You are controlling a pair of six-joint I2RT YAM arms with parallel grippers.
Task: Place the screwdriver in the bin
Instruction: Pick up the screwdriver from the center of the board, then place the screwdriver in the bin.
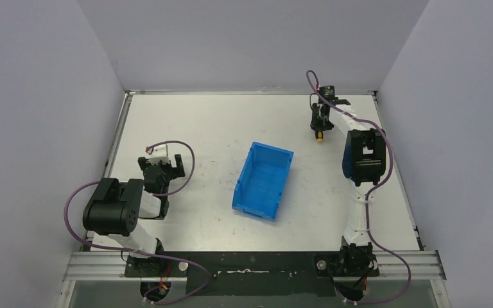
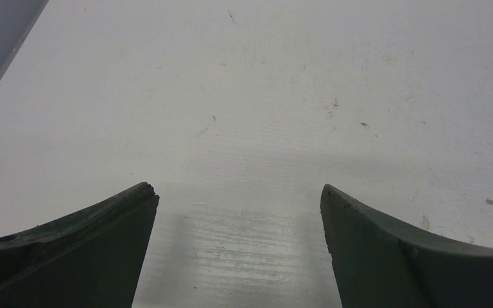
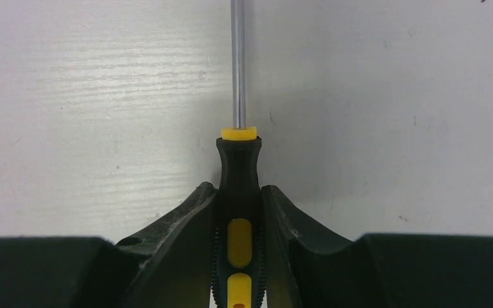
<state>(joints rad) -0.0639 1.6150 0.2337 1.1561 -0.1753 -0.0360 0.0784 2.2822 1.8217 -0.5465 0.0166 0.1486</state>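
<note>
From above, the bin (image 1: 263, 181) sits in the middle of the bench (image 1: 199, 122). The left gripper (image 1: 169, 168) is near the left edge and the right gripper (image 1: 320, 125) is low toward the far right, well apart from the bin. A yellow speck under the right gripper seems to be the end of the screwdriver (image 1: 320, 136), though it is too small to be sure. The left wrist view shows that gripper's fingers (image 2: 103, 244) spread wide over the bench, nothing between them. The right wrist view shows the right gripper's jaws pinching the screwdriver's black-and-yellow handle, its thin shaft pointing straight ahead over the bench.
</note>
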